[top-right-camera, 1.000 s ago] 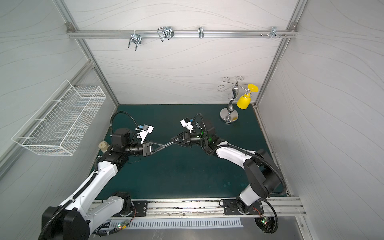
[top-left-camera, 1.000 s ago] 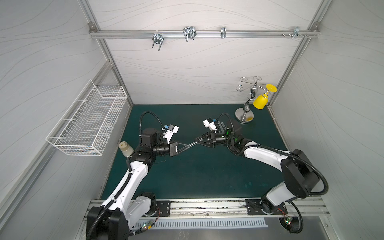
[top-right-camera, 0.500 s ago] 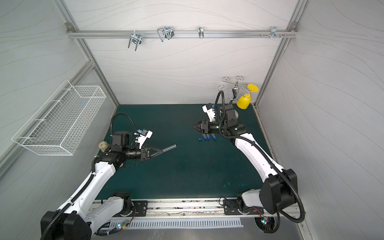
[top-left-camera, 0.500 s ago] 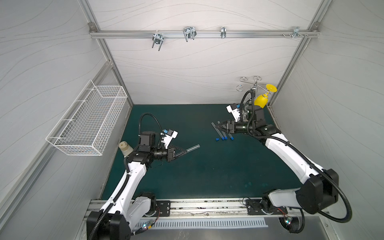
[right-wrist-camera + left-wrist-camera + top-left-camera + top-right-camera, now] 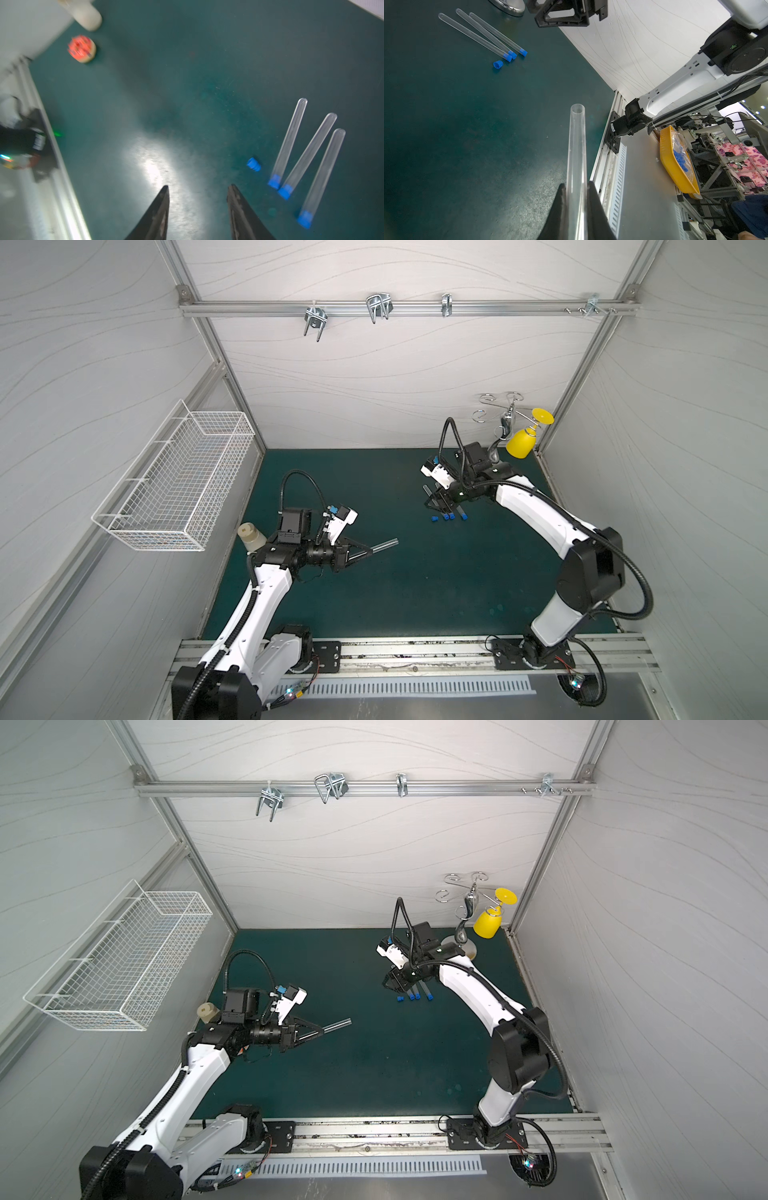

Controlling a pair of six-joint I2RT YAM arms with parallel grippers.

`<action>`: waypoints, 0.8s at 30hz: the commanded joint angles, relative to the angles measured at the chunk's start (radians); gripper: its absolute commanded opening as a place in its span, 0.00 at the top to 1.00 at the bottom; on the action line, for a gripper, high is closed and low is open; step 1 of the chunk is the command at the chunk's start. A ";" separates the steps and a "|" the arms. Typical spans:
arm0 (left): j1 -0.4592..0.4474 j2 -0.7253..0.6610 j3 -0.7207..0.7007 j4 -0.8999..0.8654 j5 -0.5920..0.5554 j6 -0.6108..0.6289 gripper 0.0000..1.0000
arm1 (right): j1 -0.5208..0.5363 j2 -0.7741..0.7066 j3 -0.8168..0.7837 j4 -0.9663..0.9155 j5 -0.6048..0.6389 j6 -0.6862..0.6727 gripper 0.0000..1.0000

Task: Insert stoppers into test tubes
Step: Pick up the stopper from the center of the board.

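— What's changed, seen from above?

— A second ago the two grippers were nose to nose over the middle of the mat [image 5: 415,593]. In both top views the right gripper [image 5: 434,502] has since swung to the far side and hangs over the three capped tubes [image 5: 461,512], just behind the loose stopper. The left gripper [image 5: 368,551] stays clamped on the bare tube [image 5: 386,544], held out level.

— So the last one isn't plugged?

— No. In the left wrist view its mouth is open, with the fingers [image 5: 560,207] pinched on its sides. The stopper lies on the mat near the capped ends, not touching them.

— And the right hand?

— Its wrist view is blurred, but the jaws stand partly apart with nothing between them. The stopper is off to one side. I'd say it's going for that last plug.

— Anything in the way?

— The capped tubes lie close, so a finger could nudge them. The stand with the yellow cup [image 5: 490,923] is just behind that wrist. The cream bottle [image 5: 206,1011] and wire basket [image 5: 124,969] are well apart.
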 commanded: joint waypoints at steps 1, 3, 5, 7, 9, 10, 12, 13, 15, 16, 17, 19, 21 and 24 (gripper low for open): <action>-0.001 -0.017 0.049 -0.023 -0.006 0.054 1.00 | 0.019 0.081 0.066 -0.166 0.101 -0.233 0.53; -0.001 -0.018 0.050 -0.028 -0.010 0.059 1.00 | 0.032 0.136 0.096 -0.212 0.152 -0.292 0.53; -0.002 -0.018 0.051 -0.033 -0.010 0.065 1.00 | 0.043 0.195 0.130 -0.252 0.197 -0.340 0.53; -0.001 -0.018 0.051 -0.033 -0.012 0.066 1.00 | 0.045 0.242 0.156 -0.275 0.226 -0.358 0.53; -0.002 -0.019 0.052 -0.035 -0.012 0.066 1.00 | 0.044 0.277 0.167 -0.280 0.233 -0.369 0.54; -0.001 -0.018 0.053 -0.035 -0.013 0.068 1.00 | 0.045 0.290 0.166 -0.277 0.233 -0.373 0.54; -0.001 -0.018 0.053 -0.039 -0.015 0.072 1.00 | 0.045 0.320 0.169 -0.272 0.237 -0.377 0.54; -0.002 -0.017 0.053 -0.041 -0.014 0.073 1.00 | 0.045 0.336 0.172 -0.271 0.244 -0.380 0.55; -0.002 -0.017 0.053 -0.040 -0.014 0.074 1.00 | 0.050 0.364 0.182 -0.273 0.263 -0.384 0.55; -0.002 -0.017 0.053 -0.040 -0.016 0.075 1.00 | 0.051 0.375 0.189 -0.273 0.271 -0.384 0.55; -0.002 -0.017 0.054 -0.039 -0.016 0.075 1.00 | 0.052 0.385 0.195 -0.271 0.276 -0.386 0.55; -0.002 -0.017 0.054 -0.041 -0.017 0.075 1.00 | 0.054 0.394 0.201 -0.263 0.280 -0.393 0.55; -0.002 -0.017 0.053 -0.042 -0.018 0.077 1.00 | 0.053 0.396 0.205 -0.249 0.282 -0.406 0.55; -0.003 -0.018 0.054 -0.043 -0.020 0.077 1.00 | 0.053 0.412 0.218 -0.236 0.296 -0.429 0.55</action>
